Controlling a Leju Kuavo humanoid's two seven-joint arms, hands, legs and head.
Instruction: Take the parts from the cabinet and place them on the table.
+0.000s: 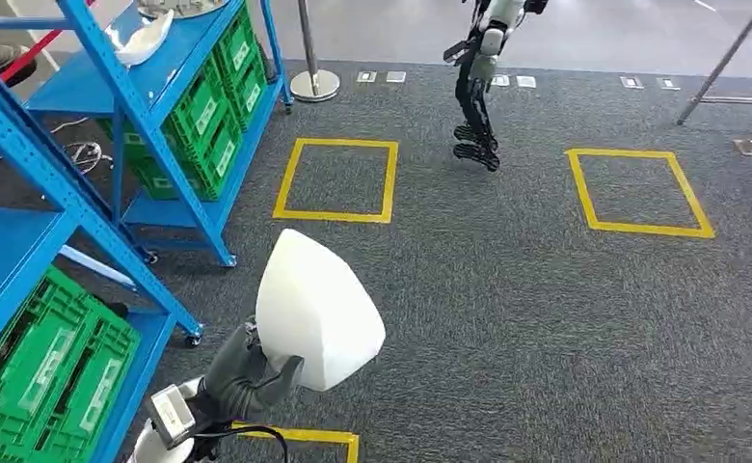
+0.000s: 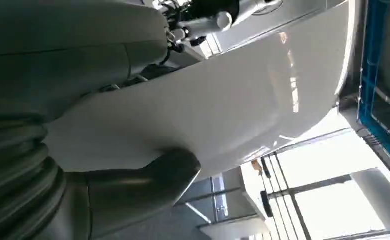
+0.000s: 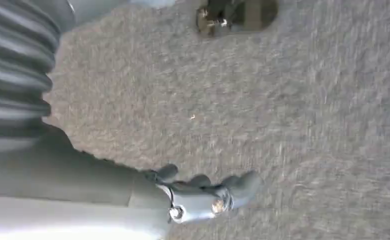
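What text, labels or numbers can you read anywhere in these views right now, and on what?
None can be read.
Green crates on the blue cabinet: pale label strips, too small and blurred to read.
White part held by the left hand: no marking visible.
Right hand over grey carpet: no text.

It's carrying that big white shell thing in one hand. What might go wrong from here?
The left hand grips the white part near one edge only, with most of it sticking out above, so it might tip or slip out. The blue rack stands close on that side, so the part could knock against it. Another robot stands on the carpet ahead and could get in the way.
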